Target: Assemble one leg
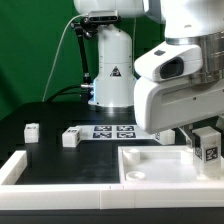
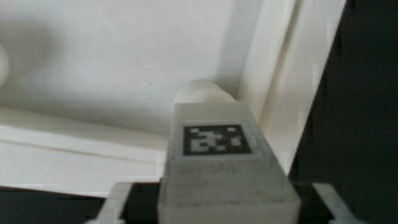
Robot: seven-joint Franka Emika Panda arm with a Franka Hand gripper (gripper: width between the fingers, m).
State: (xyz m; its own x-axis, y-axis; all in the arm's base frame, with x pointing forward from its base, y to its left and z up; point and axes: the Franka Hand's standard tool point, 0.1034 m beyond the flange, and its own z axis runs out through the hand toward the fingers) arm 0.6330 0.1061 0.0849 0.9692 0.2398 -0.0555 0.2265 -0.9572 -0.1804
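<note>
Now gripper pinches leg (tag visible) on tabletop.

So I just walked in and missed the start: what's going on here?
The arm's hand is shut on one leg, a small white tagged block, and holds it on the white tabletop, near its edge. Two more legs lie loose towards the exterior view's left, one beside the marker board. The held leg already stands in the tabletop's corner hole.
</note>
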